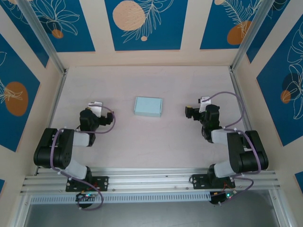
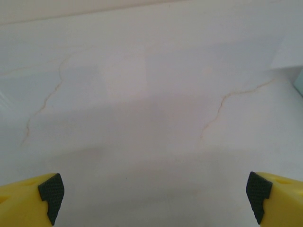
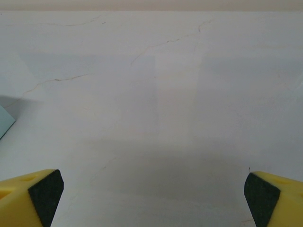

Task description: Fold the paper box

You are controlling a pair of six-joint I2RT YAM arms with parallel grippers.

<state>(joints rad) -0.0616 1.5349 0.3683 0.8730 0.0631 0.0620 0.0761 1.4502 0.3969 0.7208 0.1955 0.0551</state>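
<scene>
Paper box [image 1: 147,106] lies between left fingers [image 2: 51,190] and right fingers [image 3: 46,190], both spread, empty.

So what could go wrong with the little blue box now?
The paper box looks light and sits loose on the table, so a push from one side might slide it instead of folding it. The left gripper and right gripper are both open and apart from it; squeezing too hard could crush it.

Left gripper [image 2: 155,193] spread wide above the pale table [image 2: 151,94] veined with thin cracks
</scene>
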